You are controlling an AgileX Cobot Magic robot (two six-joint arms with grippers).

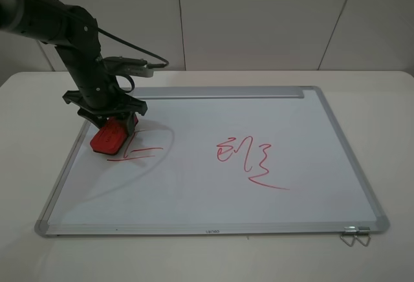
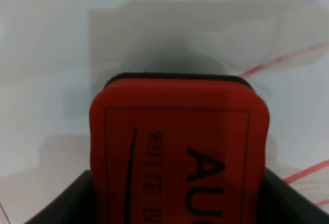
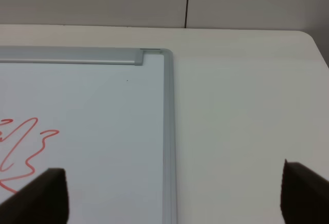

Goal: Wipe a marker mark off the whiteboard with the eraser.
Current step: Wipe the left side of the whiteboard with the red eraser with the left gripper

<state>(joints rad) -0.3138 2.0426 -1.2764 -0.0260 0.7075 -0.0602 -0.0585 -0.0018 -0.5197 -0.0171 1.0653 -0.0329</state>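
Exterior high, left side: my left gripper [image 1: 113, 123] clamps the eraser [image 1: 108, 138], angled down beside the marker mark [image 1: 143, 151] on the whiteboard [image 1: 310, 159], ready to wipe.

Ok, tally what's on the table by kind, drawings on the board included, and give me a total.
Whiteboard: 1
Eraser: 1
Red drawings: 2 (small mark, squiggly scribble)
Wire clip: 1
Total: 5
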